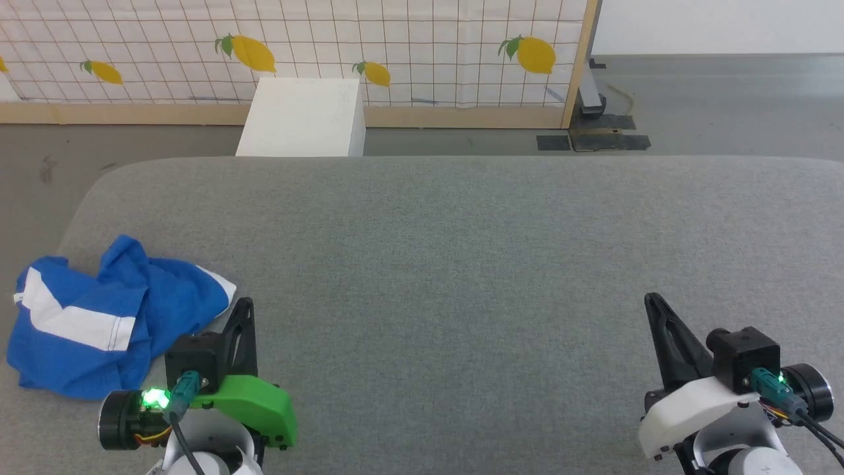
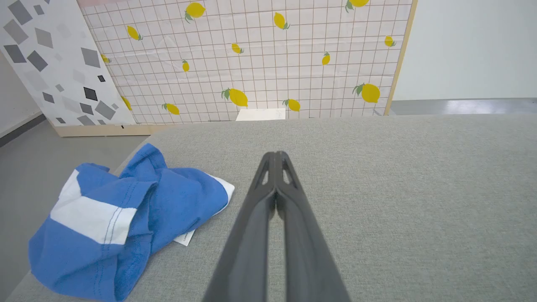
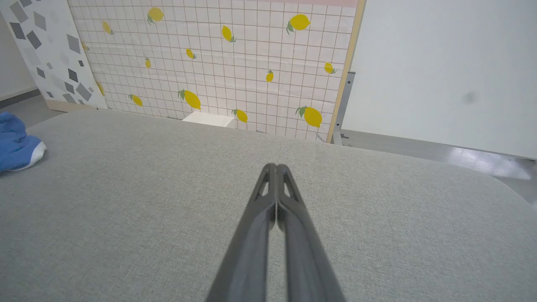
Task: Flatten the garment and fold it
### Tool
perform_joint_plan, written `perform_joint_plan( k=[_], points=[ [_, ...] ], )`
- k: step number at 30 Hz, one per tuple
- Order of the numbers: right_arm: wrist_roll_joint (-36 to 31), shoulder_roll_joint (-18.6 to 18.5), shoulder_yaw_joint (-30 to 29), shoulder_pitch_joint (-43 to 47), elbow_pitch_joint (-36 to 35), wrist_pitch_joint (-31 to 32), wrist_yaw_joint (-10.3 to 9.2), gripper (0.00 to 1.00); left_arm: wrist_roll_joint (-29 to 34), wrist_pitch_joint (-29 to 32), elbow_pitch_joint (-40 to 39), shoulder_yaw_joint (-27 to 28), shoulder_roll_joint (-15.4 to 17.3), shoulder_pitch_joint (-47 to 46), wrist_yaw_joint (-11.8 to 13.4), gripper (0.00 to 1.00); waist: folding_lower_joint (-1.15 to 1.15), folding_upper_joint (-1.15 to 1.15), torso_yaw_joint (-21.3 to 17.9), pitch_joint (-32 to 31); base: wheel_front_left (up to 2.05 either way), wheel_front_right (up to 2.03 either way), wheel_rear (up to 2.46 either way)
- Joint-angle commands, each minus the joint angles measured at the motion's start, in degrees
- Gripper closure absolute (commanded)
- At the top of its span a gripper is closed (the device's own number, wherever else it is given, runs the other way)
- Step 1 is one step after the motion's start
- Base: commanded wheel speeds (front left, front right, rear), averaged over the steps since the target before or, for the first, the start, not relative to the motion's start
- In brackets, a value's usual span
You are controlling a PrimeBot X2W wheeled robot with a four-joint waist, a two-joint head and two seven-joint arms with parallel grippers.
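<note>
Head view showed nothing done yet: the shorts (image 1: 99, 323) lay crumpled (white stripe up) at the left edge of the desk (image 1: 461, 264). The left gripper (image 1: 244, 307) just beside them and the right gripper (image 1: 654, 302) well apart were both closed and empty. Flattening and folding were all left to do.

Grey fabric table (image 1: 461, 231), white box (image 1: 303, 119) behind it — perhaps foam, lemon-print screen (image 1: 428, 53)
</note>
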Motion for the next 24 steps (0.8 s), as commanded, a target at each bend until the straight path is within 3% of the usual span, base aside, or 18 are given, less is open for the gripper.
perform_joint_plan(
  k=[1,2,24],
  points=[
    [-0.29,0.12,0.06,-0.88,-0.30,0.01,-0.11,1.00,0.74,0.08,-0.16,0.15,-0.25,0.70,0.37,1.00,0.00,0.00,0.00,0.00,0.00,0.00,0.00],
    [-0.01,0.00,-0.01,0.00,0.00,0.00,0.00,0.00,0.00,0.00,0.00,-0.02,0.00,0.00,0.00,0.00,0.00,0.00,0.00,0.00,0.00,0.00,0.00],
    [0.41,0.01,-0.30,-0.71,0.67,-1.46,-0.02,0.00,-1.69,-2.00,2.54,-2.09,0.13,-1.60,1.57,0.00,0.00,0.00,2.11,0.14,0.00,0.00,0.00]
  ],
)
